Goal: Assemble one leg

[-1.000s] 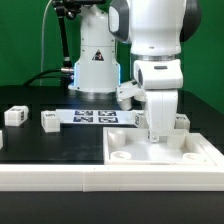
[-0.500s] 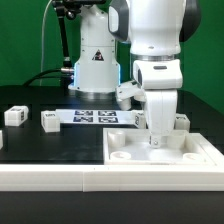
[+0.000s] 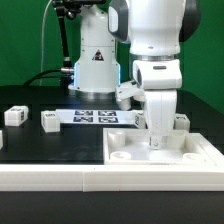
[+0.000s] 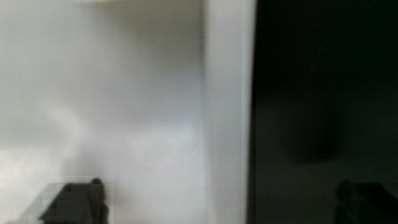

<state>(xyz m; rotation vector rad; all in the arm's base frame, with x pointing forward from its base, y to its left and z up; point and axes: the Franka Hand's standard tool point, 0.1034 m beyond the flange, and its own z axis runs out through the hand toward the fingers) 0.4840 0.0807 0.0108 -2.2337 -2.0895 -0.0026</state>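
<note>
The gripper [image 3: 156,140] hangs low over the far edge of the tabletop panel [image 3: 165,160], and the wrist view shows its jaws spread wide and empty, so I judge this the moment just after they opened. The nearest leg [image 3: 181,122] stands just beside it at 3 o'clock in the exterior view; next, the gripper must rise clear of the panel.

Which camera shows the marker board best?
The exterior view: the marker board lies flat on the dark table, tags visible. The wrist view shows none of it, only a blurred white surface beside darkness.
</note>
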